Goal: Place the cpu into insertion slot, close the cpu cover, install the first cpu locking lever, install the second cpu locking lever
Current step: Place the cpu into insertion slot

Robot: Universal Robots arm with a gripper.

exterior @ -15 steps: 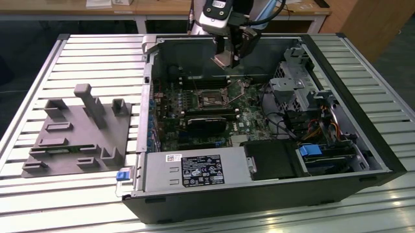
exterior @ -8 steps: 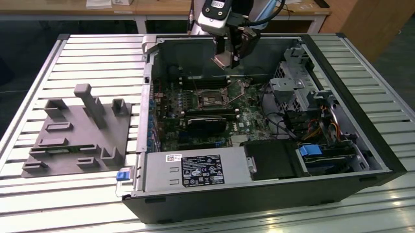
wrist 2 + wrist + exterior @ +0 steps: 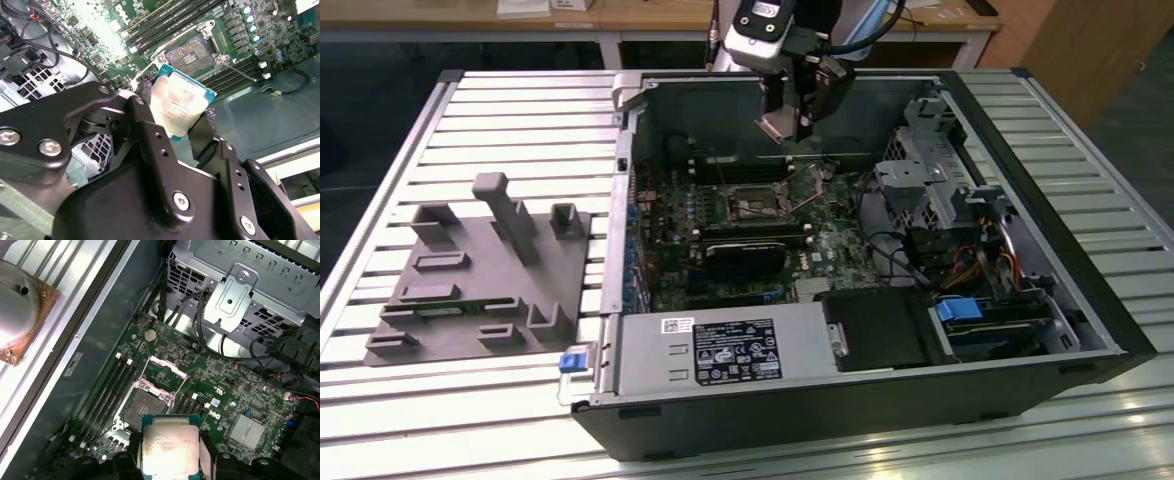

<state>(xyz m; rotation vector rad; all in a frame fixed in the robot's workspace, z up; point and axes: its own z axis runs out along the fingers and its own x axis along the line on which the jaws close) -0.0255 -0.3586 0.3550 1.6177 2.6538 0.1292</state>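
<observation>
My gripper hangs over the open computer case, shut on the cpu, a flat square chip with a silvery top and a green edge. Both wrist views show the chip clamped edge to edge between the black fingers, as with the cpu here. The insertion slot lies open and bare on the green motherboard a little beyond the chip, and it appears as the insertion slot and the insertion slot too. The cpu cover stands swung up at the slot's far side. A thin locking lever sticks out beside the socket.
Memory slots flank the socket. A metal drive cage and loose cables fill the case on the exterior view's right, with a black module below the socket. A grey fixture sits on the slatted table. A rounded grey mount on a rusty-brown plate rests outside the case.
</observation>
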